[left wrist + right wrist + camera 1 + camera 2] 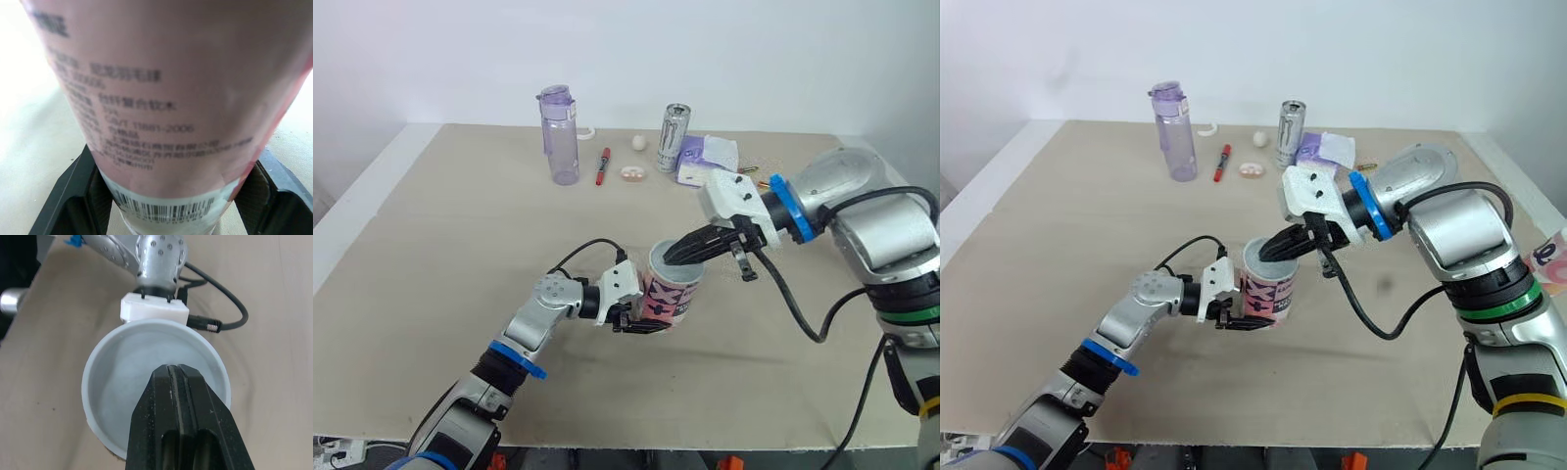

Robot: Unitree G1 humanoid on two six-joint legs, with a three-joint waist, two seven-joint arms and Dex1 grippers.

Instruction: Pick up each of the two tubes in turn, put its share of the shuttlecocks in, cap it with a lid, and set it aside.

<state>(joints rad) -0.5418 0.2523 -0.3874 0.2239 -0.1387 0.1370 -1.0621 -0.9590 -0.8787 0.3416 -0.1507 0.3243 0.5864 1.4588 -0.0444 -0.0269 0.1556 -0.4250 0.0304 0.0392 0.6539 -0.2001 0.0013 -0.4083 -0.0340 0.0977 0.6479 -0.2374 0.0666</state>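
A short pink tube [668, 298] with printed labels stands upright in the middle of the table. Its top is open. My left gripper [636, 311] is shut on the tube's lower body from the left, one black finger [73, 196] on each side. My right gripper [672, 258] comes in from the right, shut, with its fingertips at the tube's open mouth. In the right wrist view the joined fingers [178, 396] lie across the tube's round mouth [122, 382], nothing between them. The tube's inside is pale grey.
Along the table's far side stand a clear purple water bottle [559, 137], a red marker [603, 166], a silver drink can [674, 137], a purple and white packet [705, 157], a small white ball [638, 142] and a small round item [632, 174].
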